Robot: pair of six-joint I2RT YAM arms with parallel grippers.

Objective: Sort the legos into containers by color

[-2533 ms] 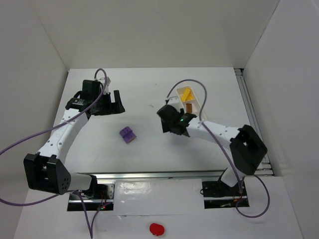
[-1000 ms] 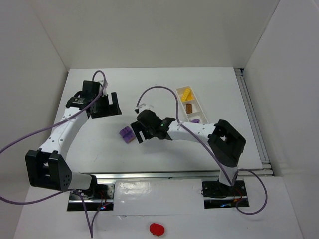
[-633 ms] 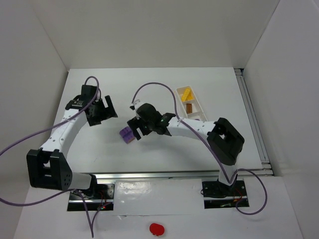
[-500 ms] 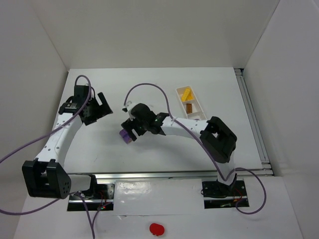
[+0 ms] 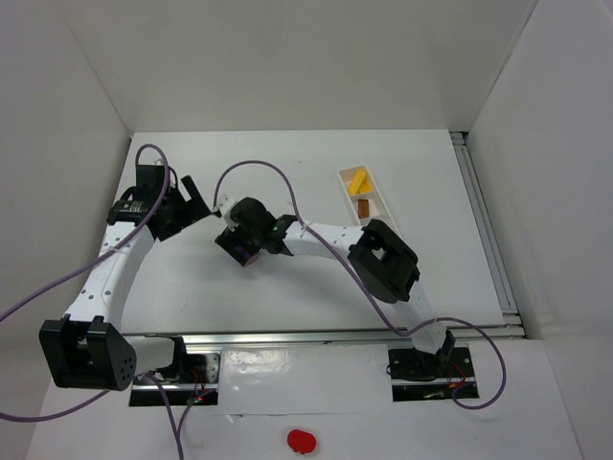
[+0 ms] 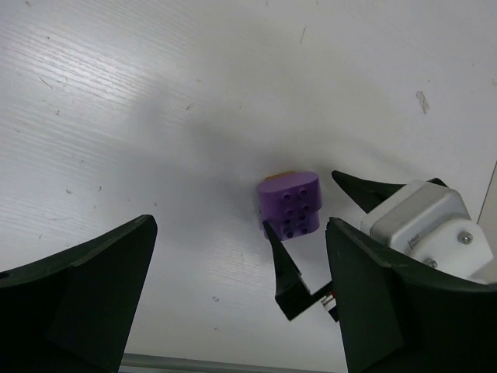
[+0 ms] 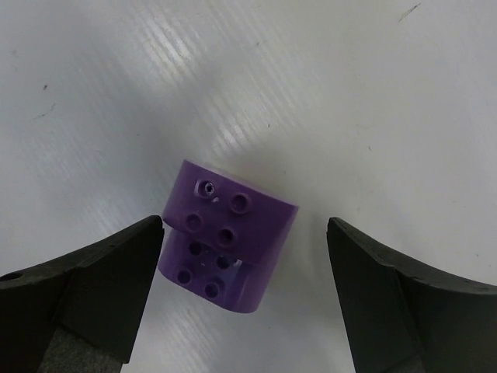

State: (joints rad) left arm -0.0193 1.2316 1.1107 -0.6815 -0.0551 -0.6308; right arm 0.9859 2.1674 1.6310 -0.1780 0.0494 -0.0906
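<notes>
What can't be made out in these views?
- Top view: the near end of the tray is covered by the right arm, so its contents are hidden.
- Top view: the purple brick is almost wholly under the right gripper; only the wrist views show it.
- Top view: the yellow legos are too small to count.

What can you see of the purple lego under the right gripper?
The purple lego is glossy plastic, squarish with rounded corners, its top studded and stepped as if two pieces sit offset. It lies studs up on the white table between the right gripper's open fingers; whether one touches it is unclear.
</notes>
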